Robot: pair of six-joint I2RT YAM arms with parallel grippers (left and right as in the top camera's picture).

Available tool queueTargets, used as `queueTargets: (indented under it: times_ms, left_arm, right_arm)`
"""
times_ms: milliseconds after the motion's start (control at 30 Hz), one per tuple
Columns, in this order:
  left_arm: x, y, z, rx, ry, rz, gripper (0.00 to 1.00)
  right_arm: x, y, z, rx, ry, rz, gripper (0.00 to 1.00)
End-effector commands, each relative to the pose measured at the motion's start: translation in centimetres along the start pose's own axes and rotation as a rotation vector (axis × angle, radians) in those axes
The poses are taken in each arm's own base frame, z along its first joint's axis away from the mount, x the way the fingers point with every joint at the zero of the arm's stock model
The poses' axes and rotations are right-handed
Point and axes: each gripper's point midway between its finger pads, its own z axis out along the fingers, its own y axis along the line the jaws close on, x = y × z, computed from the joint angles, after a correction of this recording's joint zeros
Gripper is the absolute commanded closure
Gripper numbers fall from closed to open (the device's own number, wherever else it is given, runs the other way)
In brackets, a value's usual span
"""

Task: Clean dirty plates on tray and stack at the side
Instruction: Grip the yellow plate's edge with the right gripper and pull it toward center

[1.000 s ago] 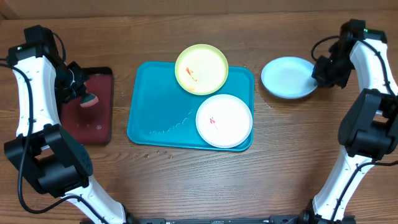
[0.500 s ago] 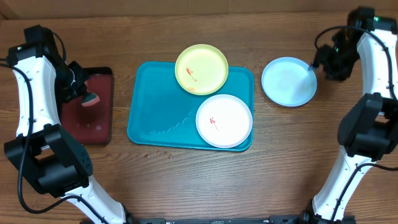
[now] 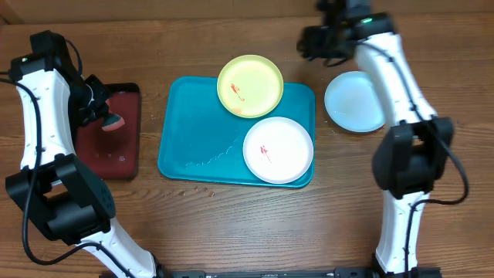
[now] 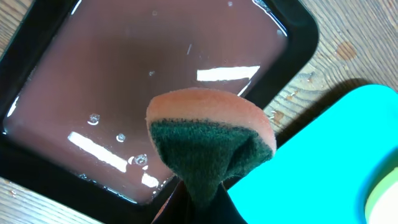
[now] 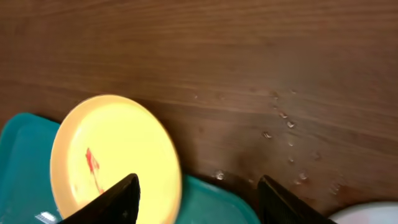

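Hovering my right hand (image 5: 199,196), fingers spread and empty, just beyond the yellow-green plate (image 3: 250,85), which sits red-smeared on the far rim of the turquoise tray (image 3: 193,131) and partly overhangs it. I judge it light, stiff, slick plastic, possibly wet, so I'd pinch the overhanging rim. My left hand (image 3: 96,108) pinches a sponge (image 4: 208,143) over the dark red tray (image 3: 108,158). The white plate (image 3: 278,149) lies in the turquoise tray; the light blue plate (image 3: 351,102) rests on the bench (image 3: 231,224).
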Motion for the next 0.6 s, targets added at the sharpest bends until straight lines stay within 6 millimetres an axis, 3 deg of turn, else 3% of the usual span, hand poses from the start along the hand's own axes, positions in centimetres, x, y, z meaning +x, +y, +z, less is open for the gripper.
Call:
queueTargets:
  times_ms: [0, 333, 500, 567]
  left_arm:
    - [0.4, -1.2, -0.9, 0.027, -0.014, 0.040, 0.96]
    - [0.5, -1.8, -0.8, 0.032, -0.018, 0.057, 0.96]
    - [0.7, -2.1, -0.8, 0.033, -0.017, 0.066, 0.96]
    - [0.6, -2.1, -0.8, 0.035, -0.020, 0.066, 0.96]
  right_arm:
    - [1.1, -0.5, 3.0, 0.109, 0.001, -0.039, 0.39]
    - [5.3, 3.3, 10.3, 0.071, 0.083, -0.273, 0.46]
    - [6.6, 2.7, 11.5, 0.112, 0.119, -0.282, 0.48]
    - [6.6, 2.7, 11.5, 0.112, 0.121, -0.282, 0.62]
